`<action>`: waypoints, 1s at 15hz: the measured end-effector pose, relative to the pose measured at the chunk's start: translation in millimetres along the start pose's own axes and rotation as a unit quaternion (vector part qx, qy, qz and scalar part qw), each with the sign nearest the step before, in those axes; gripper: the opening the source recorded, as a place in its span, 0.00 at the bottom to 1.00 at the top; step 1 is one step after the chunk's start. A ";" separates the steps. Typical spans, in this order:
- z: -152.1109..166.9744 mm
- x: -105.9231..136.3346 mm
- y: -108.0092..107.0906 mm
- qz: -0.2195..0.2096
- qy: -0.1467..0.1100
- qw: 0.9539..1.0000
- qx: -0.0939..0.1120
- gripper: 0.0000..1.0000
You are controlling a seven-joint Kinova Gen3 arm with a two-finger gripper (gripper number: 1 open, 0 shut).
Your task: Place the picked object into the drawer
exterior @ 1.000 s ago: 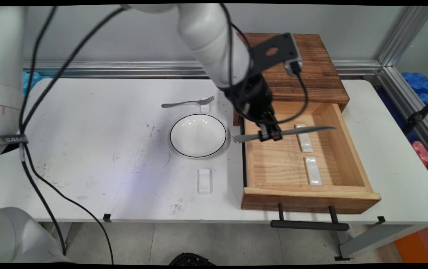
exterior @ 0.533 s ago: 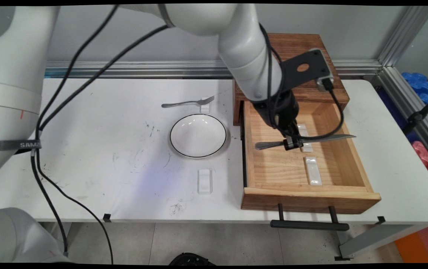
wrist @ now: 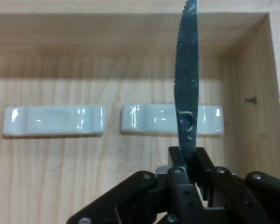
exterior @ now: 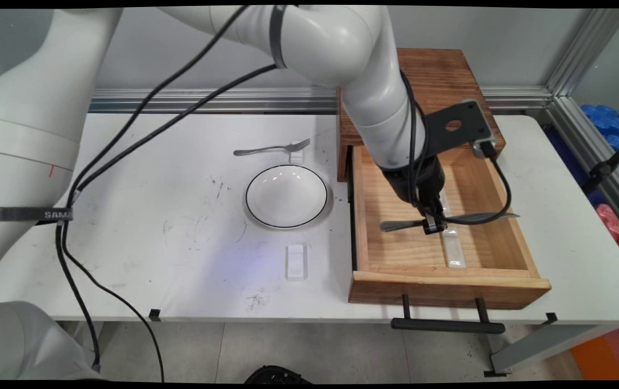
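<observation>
My gripper is shut on a metal knife and holds it level well above the floor of the open wooden drawer. The handle points left and the serrated blade points right, reaching the drawer's right wall. In the hand view the knife rises from my gripper and crosses the right one of two white ceramic rests. The other rest lies to its left. In the main view one rest shows below the knife; the second is mostly hidden by the hand.
A white plate with a black rim sits left of the drawer. Behind it a fork leans on a small rest. A clear rest lies near the front. The dark wooden cabinet top stands behind the drawer, whose black handle overhangs the table edge.
The gripper carried the knife from the drawer's left wall rightward and toward the near side, lowering it toward the drawer over the white rests.
</observation>
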 end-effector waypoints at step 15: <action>50.8 -18.7 -0.8 -0.015 -0.017 1.000 -0.010 0.00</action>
